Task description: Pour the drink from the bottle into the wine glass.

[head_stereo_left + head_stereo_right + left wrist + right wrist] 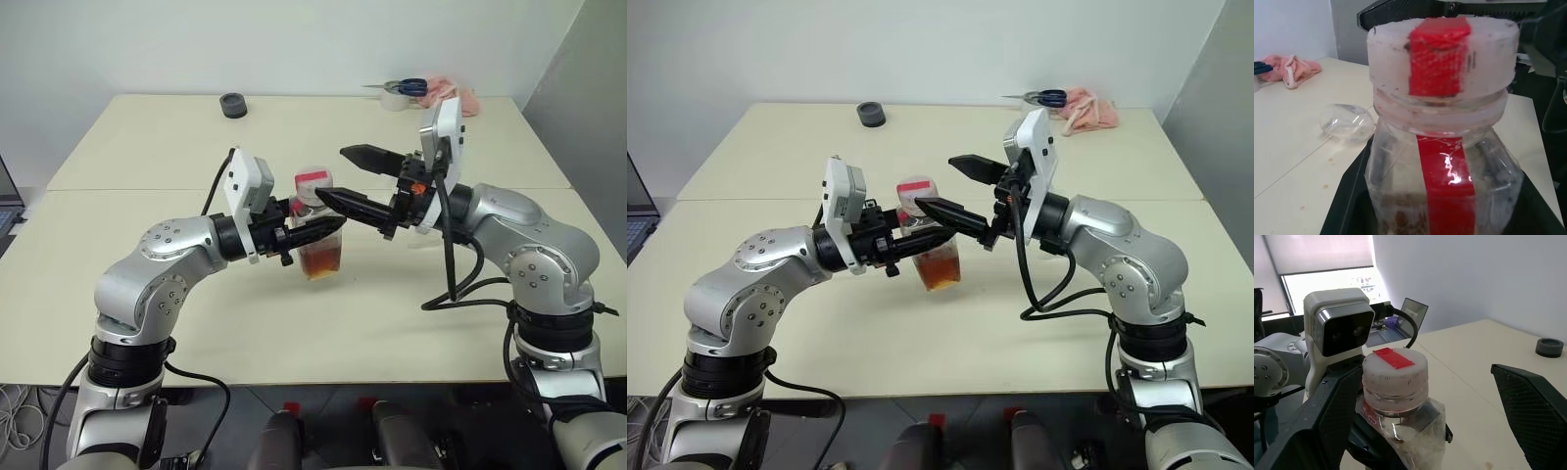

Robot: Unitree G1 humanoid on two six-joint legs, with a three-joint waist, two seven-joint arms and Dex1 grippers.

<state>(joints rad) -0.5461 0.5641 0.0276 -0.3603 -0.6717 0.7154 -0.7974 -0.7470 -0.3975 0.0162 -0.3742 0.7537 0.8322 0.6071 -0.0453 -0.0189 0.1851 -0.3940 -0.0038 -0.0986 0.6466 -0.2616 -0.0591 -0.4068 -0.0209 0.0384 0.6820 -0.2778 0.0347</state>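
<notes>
Left eye view shows the pour not yet begun: the small clear plastic bottle (316,227) is upright with its white cap (313,183), marked by a red strip, in place, and the amber, tea-like drink (321,261) fills only its lower part. By my judgement 3 steps remain: take the cap off, bring the bottle over the glass, tip it.

At the left, the left gripper (315,233) is clamped on the bottle's body, its 2 black fingers pressing the thin, slightly crumpled wall, and holds it near the middle of the cream matte table (147,147). I cannot tell whether the bottle's base touches the tabletop. The cap is a squat ribbed cylinder on a wide neck, and a glossy red label strip runs down the bottle's side.

To the right, the right gripper (345,176) has its 2 textured black fingers spread wide, 1 on each side of the cap, touching nothing.

In the left wrist view, the clear colourless wine glass (1347,122) shows its rounded, shiny bowl beyond the bottle; it holds no drink as far as I can see, and its stem and foot are hidden.

At the far right edge of the table lie a pink cloth (460,98) and blue-handled scissors (411,87); a dark round object (233,105) lies at the far edge, further left.
</notes>
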